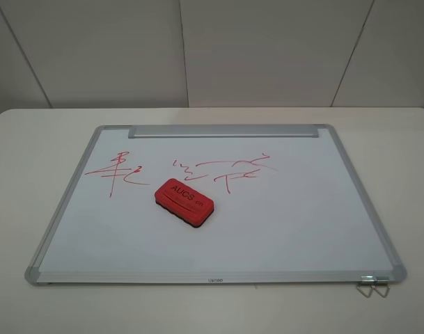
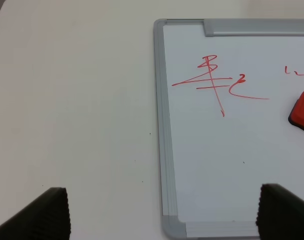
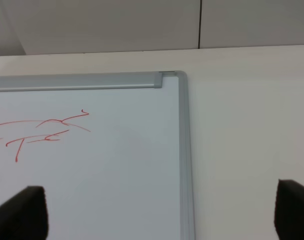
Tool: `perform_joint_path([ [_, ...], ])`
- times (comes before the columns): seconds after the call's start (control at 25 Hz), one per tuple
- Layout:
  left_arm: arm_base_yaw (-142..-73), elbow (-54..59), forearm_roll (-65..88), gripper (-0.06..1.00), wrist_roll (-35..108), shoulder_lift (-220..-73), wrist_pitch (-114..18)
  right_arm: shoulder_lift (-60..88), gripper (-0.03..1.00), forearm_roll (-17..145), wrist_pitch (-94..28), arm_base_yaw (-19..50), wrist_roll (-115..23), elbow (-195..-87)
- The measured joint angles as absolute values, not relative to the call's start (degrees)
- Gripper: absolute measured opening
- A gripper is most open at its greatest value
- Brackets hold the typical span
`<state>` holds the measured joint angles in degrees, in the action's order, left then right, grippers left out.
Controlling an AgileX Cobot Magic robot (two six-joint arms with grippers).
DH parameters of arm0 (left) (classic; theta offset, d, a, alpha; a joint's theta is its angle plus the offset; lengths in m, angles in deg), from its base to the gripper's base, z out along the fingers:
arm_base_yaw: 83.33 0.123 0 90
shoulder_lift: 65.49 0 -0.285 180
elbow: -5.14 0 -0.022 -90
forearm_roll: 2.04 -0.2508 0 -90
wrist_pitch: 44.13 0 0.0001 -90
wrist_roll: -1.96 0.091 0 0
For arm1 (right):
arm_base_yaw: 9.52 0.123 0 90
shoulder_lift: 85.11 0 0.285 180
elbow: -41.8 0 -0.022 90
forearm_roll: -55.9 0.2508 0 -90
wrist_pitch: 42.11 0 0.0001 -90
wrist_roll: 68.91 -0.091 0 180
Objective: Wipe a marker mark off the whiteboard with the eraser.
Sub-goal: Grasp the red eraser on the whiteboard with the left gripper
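Observation:
The whiteboard (image 1: 267, 233) lies flat on the table. Its left half carries the marker mark (image 1: 118, 171), a thin red horizontal stroke crossed by a vertical one with a small squiggle. The red eraser (image 1: 184, 202) rests lettering-up on the board, just right of and nearer than the mark. Neither arm shows in the exterior view. In the left wrist view the left gripper (image 2: 161, 216) hangs open over the board's corner (image 2: 174, 227), with the mark (image 2: 211, 83) and the eraser's edge (image 2: 302, 113) beyond it. The right gripper (image 3: 159, 212) is open above the board's other side (image 3: 117, 170).
A wider red scribble (image 1: 227, 169) with a zigzag and T shape sits right of the mark, also in the right wrist view (image 3: 42, 131). A silver bar (image 1: 222, 131) runs along the far edge. Metal clips (image 1: 373, 286) stick out at the near right corner. White table (image 1: 30, 174) surrounds the board.

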<state>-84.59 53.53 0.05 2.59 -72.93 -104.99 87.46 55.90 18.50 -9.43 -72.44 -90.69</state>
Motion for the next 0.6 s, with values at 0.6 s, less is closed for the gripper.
perform_joint_path([
  [0.6,-84.6,50.0,6.5,0.75,10.9,-93.5,-99.0,87.5,0.83,55.9,18.5,-9.4,-72.4,-90.7],
])
